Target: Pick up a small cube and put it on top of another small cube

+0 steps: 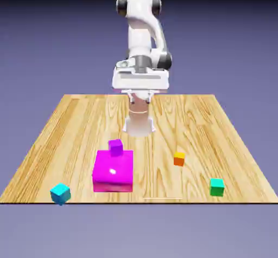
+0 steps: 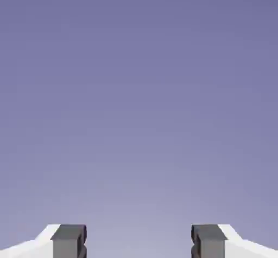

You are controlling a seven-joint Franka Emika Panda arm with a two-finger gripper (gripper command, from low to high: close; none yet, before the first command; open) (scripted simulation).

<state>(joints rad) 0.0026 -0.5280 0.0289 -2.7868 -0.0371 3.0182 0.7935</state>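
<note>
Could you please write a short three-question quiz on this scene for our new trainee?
1. True or false: the gripper is holding a cube.
2. Which small cube is nearest the exterior view's left edge: blue, purple or green?
3. Fill in the blank: the large block is coloured ____, while the small cube between it and the green one is orange.

Key: 1. False, its fingers stand apart with nothing between them. 2. Blue. 3. Magenta (bright pink).
</note>
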